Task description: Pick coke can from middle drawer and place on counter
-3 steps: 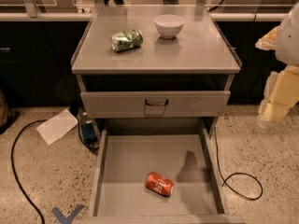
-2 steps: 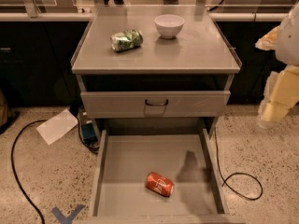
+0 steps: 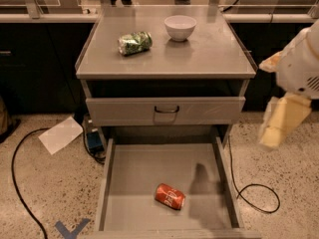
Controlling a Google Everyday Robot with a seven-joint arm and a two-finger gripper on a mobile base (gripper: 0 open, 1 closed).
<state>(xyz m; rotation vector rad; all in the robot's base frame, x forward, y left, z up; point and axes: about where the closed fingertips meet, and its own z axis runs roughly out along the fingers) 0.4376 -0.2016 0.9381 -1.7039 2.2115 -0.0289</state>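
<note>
red coke can (image 3: 170, 196) unmoved, tool (image 3: 273, 136) still hovering right.

Counter (image 3: 209, 54): green can (image 3: 134, 43), bowl (image 3: 180, 27). Middle drawer (image 3: 139, 173): coke can (image 3: 170, 196). Gripper (image 3: 279, 126) seemingly far right.

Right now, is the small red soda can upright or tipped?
Tipped: red soda can lies on its side on the grey metal drawer floor; gripper hangs right.

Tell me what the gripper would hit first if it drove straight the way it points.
Probably the floor. The gripper, at the right edge, points down and slightly left, toward floor by the black cable, outside the right wall of the middle drawer; the coke can lies left. Depth is unclear.
</note>
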